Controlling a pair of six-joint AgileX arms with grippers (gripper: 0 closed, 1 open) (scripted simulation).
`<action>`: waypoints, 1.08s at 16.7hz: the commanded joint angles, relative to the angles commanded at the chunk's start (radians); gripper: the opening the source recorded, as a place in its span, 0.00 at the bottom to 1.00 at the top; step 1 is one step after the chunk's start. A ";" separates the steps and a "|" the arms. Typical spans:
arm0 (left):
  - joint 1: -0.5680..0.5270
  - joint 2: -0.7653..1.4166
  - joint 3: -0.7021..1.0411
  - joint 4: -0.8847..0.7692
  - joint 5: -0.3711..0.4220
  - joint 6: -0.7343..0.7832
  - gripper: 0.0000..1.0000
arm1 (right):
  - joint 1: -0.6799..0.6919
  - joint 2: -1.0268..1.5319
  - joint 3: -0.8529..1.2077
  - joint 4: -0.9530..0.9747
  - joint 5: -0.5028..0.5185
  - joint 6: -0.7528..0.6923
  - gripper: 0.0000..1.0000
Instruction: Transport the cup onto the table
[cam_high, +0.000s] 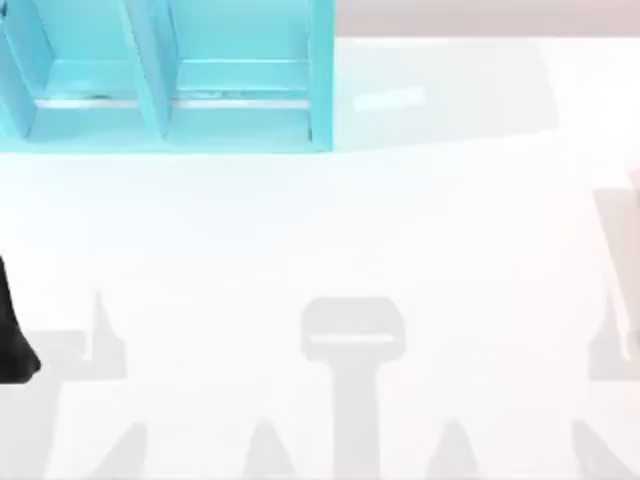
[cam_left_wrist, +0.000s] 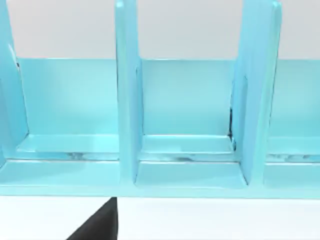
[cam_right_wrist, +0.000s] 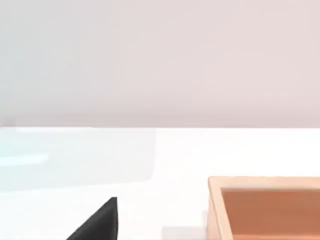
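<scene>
Nothing is moved yet: the left arm (cam_high: 15, 335) sits at the tabletop's (cam_high: 330, 230) left edge, facing the turquoise shelf (cam_high: 165, 75). Jaws' state: cannot tell. The cup's position is unclear; probably all remains.

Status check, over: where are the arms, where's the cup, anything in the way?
Left arm parked at table's left edge. Left wrist view faces turquoise shelf unit, cup not spotted. Wooden box in the right wrist view.

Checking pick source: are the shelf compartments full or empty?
Empty as far as shown: the shelf compartments facing the left wrist view hold nothing, and the two in the top view look bare too.
</scene>
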 joint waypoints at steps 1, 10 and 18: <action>0.000 0.000 0.000 0.000 0.000 0.000 1.00 | 0.000 0.000 0.000 0.000 0.000 0.000 1.00; 0.000 0.000 0.000 0.000 0.000 0.000 1.00 | -0.132 0.375 0.368 -0.312 -0.001 -0.141 1.00; 0.000 0.000 0.000 0.000 0.000 0.000 1.00 | -0.370 1.186 0.999 -0.895 -0.004 -0.363 1.00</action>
